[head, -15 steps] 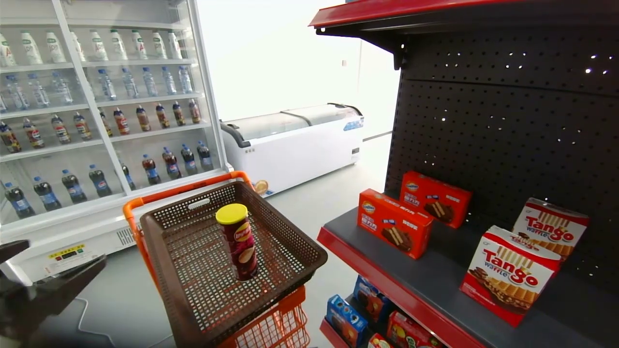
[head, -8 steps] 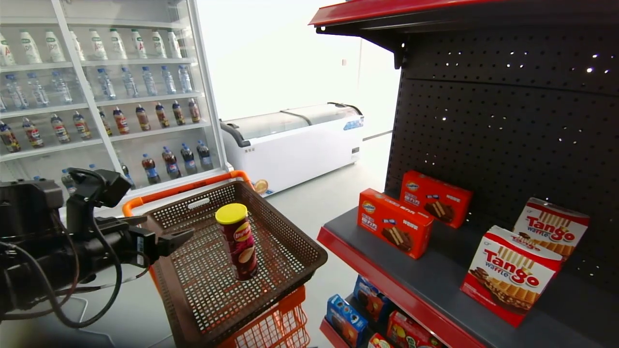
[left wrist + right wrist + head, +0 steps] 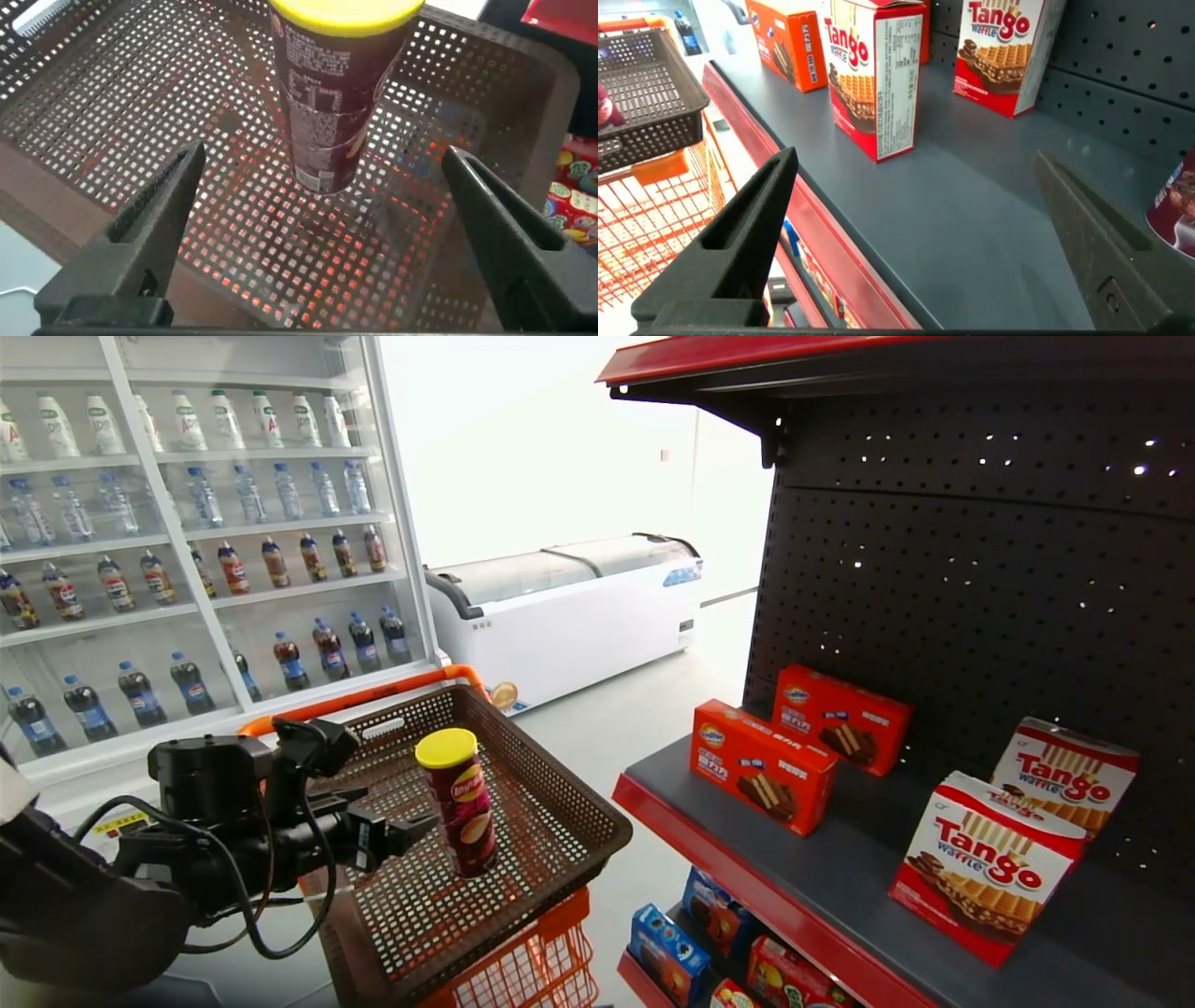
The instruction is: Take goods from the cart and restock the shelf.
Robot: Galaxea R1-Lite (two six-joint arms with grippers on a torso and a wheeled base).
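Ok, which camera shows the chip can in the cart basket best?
Head view: the whole chip can stands upright in the basket. The left wrist view shows it close, lid cropped. The right wrist view catches the basket's corner; the can is unclear there.

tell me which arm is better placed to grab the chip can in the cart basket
Left. The left gripper is open over the basket, aimed at the chip can. The right gripper sits open over the shelf, away from the cart.

A shop: bottle-filled cooler [image 3: 400,523], chest freezer [image 3: 579,635], stocked shelf [image 3: 868,859], cart [image 3: 373,695].
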